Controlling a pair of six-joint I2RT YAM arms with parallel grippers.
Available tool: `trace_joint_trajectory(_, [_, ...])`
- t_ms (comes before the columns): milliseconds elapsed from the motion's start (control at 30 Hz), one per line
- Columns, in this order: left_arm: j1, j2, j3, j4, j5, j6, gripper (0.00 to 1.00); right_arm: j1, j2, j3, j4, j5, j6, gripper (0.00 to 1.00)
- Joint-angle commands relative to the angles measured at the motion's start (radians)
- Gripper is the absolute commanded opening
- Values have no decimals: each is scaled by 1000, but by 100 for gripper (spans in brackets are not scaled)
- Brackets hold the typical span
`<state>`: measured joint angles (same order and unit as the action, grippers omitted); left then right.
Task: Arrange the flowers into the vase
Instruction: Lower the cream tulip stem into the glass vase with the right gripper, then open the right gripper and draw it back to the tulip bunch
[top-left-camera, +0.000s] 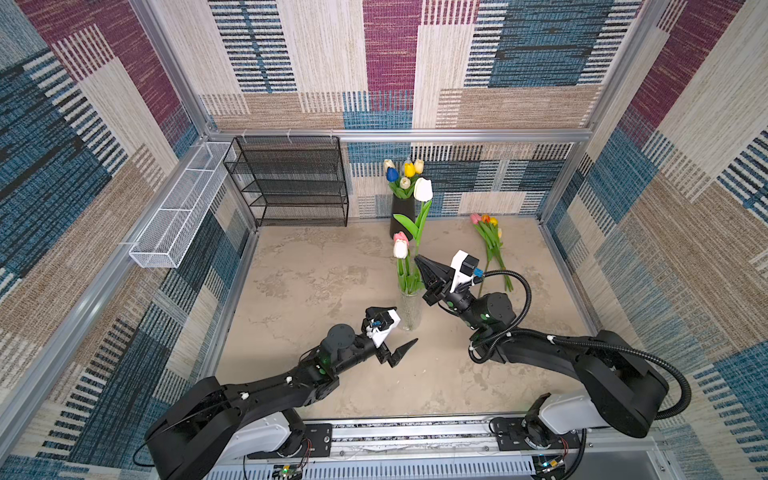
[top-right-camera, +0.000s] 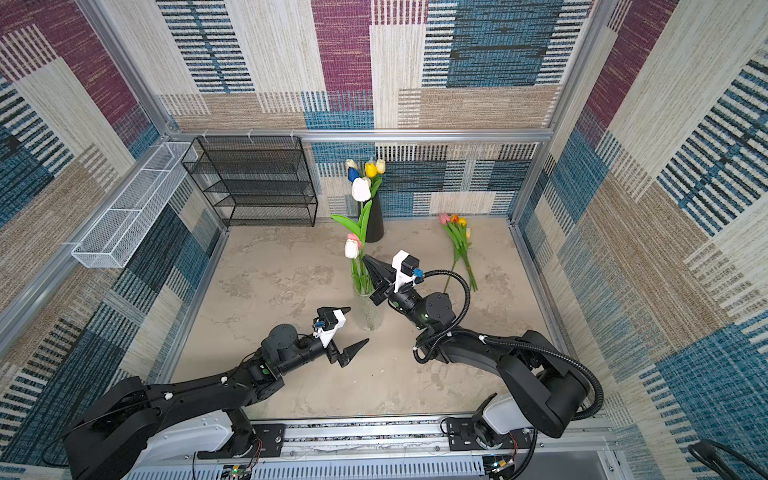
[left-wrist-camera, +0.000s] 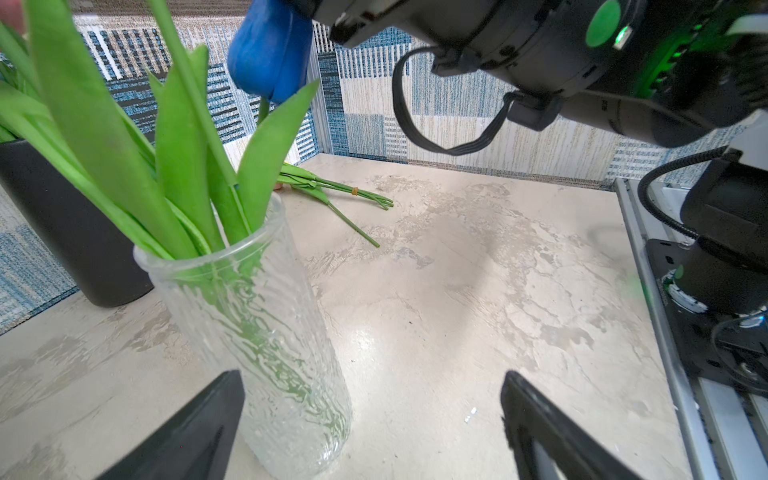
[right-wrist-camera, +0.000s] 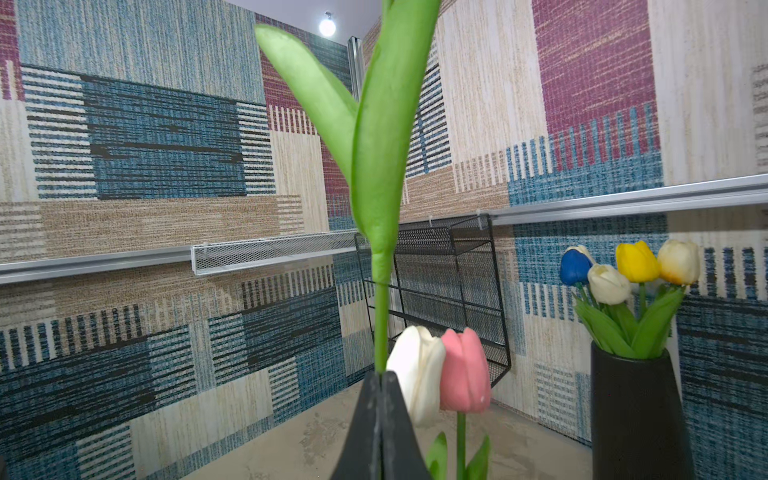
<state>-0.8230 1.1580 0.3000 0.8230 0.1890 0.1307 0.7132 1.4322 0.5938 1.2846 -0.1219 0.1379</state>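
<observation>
bimanual tulip scene on a mottled beige table (top-left-camera: 316, 291). the right claw (top-left-camera: 419, 259), fingers pressed together, is clamped on the green stem of the held tulip (top-left-camera: 423, 189), which has a white head. in the right wrist view this claw (right-wrist-camera: 380, 376) pinches the stem below its two leaves, and the stem rises nearly upright out of the top of that view. in both top views the held head stands high, and in the top right one it overlaps the black vase (top-left-camera: 402, 218) behind it. the right claw sits just above the rim of the glass vase (top-left-camera: 409, 311), beside a pair of tulips (top-left-camera: 400, 244), white and pink, that stand in it. whether the held stem's lower end is inside the glass cannot be told. the left claw (top-left-camera: 406, 325) hangs low over the table with its fingers wide apart. in the left wrist view the ribbed glass vase (left-wrist-camera: 266, 332) stands just beside one finger (left-wrist-camera: 199, 444), with green stems and leaves showing through its wall. the black vase, near the back wall, holds more flowers (top-left-camera: 405, 172) with blue, yellow and cream heads, seen also from the right wrist (right-wrist-camera: 631, 270). a bunch (top-left-camera: 491, 245) with pink, orange and yellow heads lies flat on the table to the right, well apart from both vases; a thin band (left-wrist-camera: 354, 191) ties its stems. a black wire rack (top-left-camera: 291, 183) stands at the back left and a white mesh basket (top-left-camera: 174, 212) hangs on the left wall rail
</observation>
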Motion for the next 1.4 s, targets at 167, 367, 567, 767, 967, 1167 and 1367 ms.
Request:
trace_joint_trajectory(167, [0,2,5,15,7,4,99,2,34,16,27,41,-77,0])
trace_joint_trajectory(367, [-1,-4,2,11,3,9,99,1,60,25,36,1,-98,7])
trace_joint_trajectory(567, [-1,-16,1,-2,-3,15,99,2,40,14,8,-9,-114,34])
trace_joint_trajectory(767, [-1,-5,5,1,1,14,99,1,2,35,-63,-15,-133,40])
trace_joint_trajectory(967, [-1,-4,6,-1,1,15,99,1,-52,63,-141,-8,-139,47])
trace_joint_trajectory(1167, [-1,-11,4,-2,-4,17,99,0,-190,72,-241,24,-168,50])
trace_joint_trajectory(1367, [0,-11,2,4,3,12,99,-33,-282,235,-599,164,-153,57])
